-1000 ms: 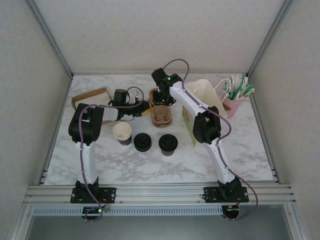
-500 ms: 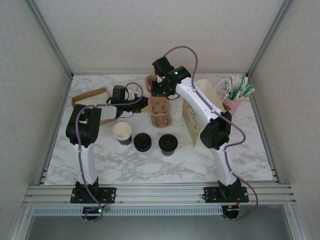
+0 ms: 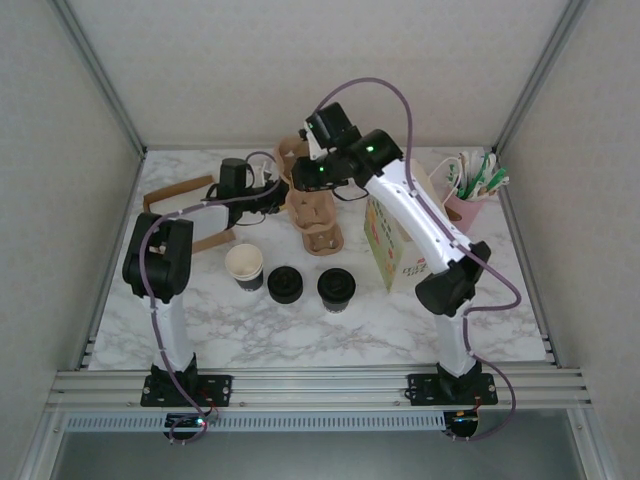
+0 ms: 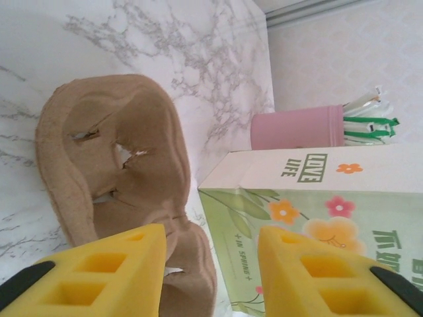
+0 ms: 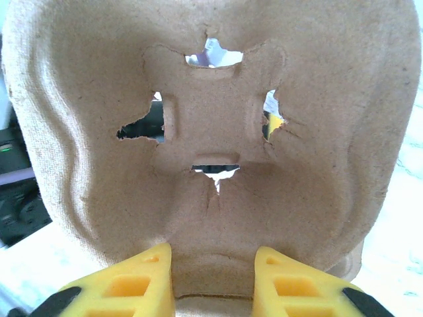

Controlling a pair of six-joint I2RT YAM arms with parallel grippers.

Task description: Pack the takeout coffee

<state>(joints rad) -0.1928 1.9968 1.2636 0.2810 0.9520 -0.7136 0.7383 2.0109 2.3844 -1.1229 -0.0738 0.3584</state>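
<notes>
On the white marble table [image 3: 480, 310], amid pale walls [image 3: 300, 70], the takeout coffee [image 3: 336, 289]

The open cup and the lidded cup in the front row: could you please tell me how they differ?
The open cup has no lid, so its cream inside shows; the lidded cup is capped and looks all black from above. The open cup stands at the left end of the row and the lidded cup at the right end, with loose black lids between them. Both are small, black-walled and upright.
</notes>
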